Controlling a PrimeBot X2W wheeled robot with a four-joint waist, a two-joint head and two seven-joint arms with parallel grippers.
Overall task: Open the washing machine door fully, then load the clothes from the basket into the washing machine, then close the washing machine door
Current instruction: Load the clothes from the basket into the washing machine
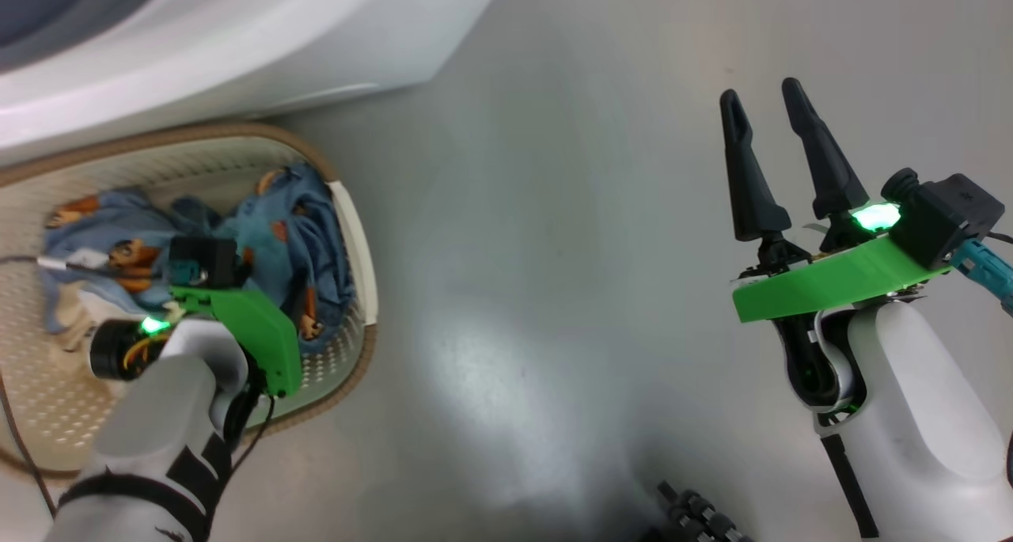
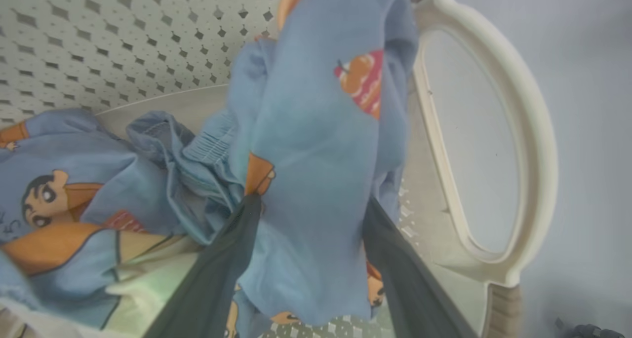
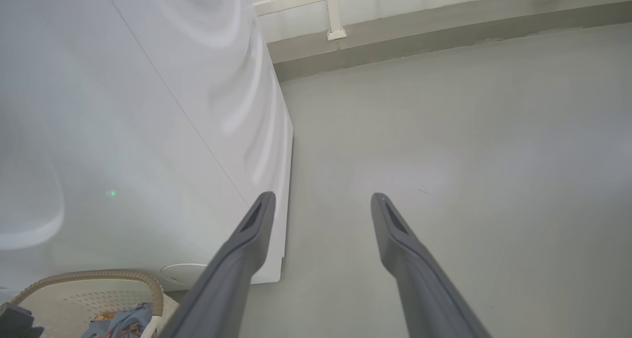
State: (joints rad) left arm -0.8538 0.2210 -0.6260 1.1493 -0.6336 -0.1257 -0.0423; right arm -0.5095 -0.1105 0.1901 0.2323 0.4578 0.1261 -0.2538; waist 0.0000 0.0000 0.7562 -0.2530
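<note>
The left gripper (image 2: 312, 202) is reaching down into the basket (image 2: 98, 42). Its two dark fingers (image 2: 212, 279) are standing apart and straddling a bunched fold of the clothes (image 2: 306, 131) — blue cloth is bulging between them, not yet pinched as far as I can judge.

To make this pick well, the gripper should be sinking a little deeper before closing, so that it is biting a thick fold rather than a thin edge. The lift should be going straight up and slowly, since the rest of the pile is lying tangled toward 9 o'clock in the left wrist view and may be dragging along. The handle (image 2: 535, 145) at 3 o'clock is sitting near the outer finger, so a sideways nudge there could be tipping the basket.

In the head view the basket is sitting at 8 o'clock on the floor (image 1: 554, 210), just beside the washing machine (image 1: 237, 36) rising at 11 o'clock. The right gripper (image 1: 761, 95), at 3 o'clock, is hanging over bare floor with its fingers spread, holding nothing and well apart from the basket.

The floor is smooth grey and giving off a soft sheen — a dropped garment would likely be sliding easily on it. At 12 o'clock in the right wrist view a low grey ledge (image 3: 444, 37) is running along the foot of the wall, with a white frame (image 3: 335, 12) above it.
</note>
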